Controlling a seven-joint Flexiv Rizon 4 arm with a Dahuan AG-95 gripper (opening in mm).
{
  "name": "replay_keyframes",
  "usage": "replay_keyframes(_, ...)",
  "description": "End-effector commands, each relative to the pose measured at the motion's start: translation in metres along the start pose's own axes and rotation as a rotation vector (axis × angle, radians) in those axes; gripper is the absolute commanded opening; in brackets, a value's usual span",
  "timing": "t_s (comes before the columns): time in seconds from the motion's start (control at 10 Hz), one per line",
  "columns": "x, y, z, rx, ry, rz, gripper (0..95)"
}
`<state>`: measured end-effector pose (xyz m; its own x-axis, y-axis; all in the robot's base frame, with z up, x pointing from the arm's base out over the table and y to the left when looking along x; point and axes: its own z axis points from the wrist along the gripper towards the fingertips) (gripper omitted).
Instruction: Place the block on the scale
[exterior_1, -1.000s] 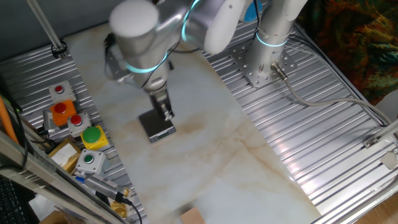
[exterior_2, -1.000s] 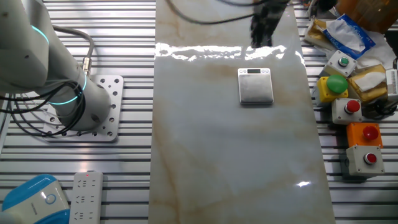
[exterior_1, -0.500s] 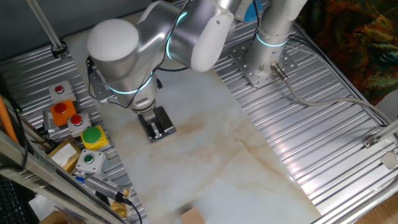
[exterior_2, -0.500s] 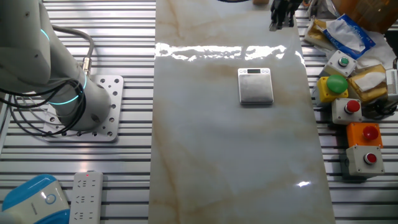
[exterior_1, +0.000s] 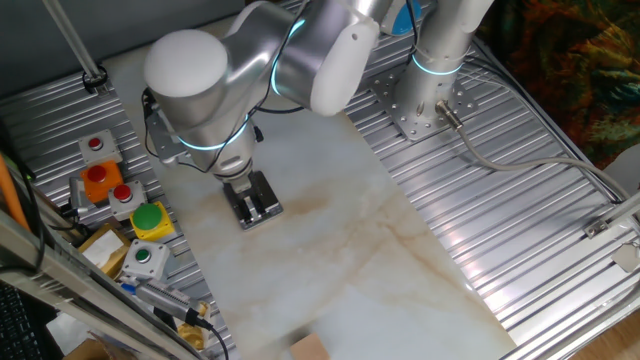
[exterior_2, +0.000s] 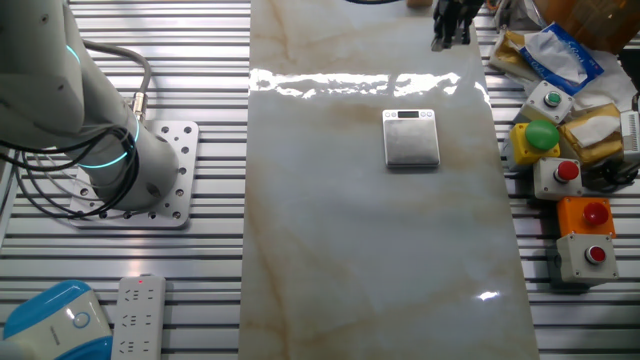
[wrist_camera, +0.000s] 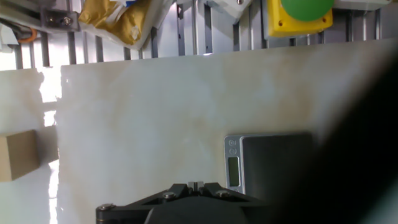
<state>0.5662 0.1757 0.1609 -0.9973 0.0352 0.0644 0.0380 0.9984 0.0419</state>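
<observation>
The block (wrist_camera: 17, 155), a small tan wooden cube, lies on the marble table at the left edge of the hand view. In one fixed view it shows at the bottom edge (exterior_1: 310, 347). The scale (exterior_2: 412, 138), flat with a dark top plate and a small display, lies mid-table. In the hand view the scale (wrist_camera: 273, 162) is low and right of centre. My gripper (wrist_camera: 196, 185) is shut and empty, with the fingertips together. It hangs over the scale (exterior_1: 262, 208) in one fixed view (exterior_1: 250, 193), far from the block.
Grey boxes with coloured push buttons stand along one table side: a green button on a yellow box (exterior_2: 541, 135), red ones (exterior_2: 567, 172) and an orange box (exterior_2: 588, 215). A yellow bag (wrist_camera: 121, 18) lies beyond the table edge. The arm's base (exterior_2: 150, 180) sits on the ribbed metal surface.
Over the last second the arm swung toward the side with the button boxes, then held nearly still. The gripper stayed shut. Block and scale have not moved.
</observation>
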Motion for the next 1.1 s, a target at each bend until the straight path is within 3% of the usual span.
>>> replay_keyframes(0.1, 0.0011, -0.0006, 0.0002, 0.002, 0.001, 0.004, 0.0)
replay_keyframes(0.5, 0.0011, -0.0008, 0.0007, 0.004, -0.008, -0.034, 0.0)
replay_keyframes(0.9, 0.0011, -0.0008, 0.0007, -0.009, 0.008, -0.271, 0.0)
replay_keyframes(1.1, 0.0011, -0.0008, 0.0007, -0.013, 0.011, -0.344, 0.0)
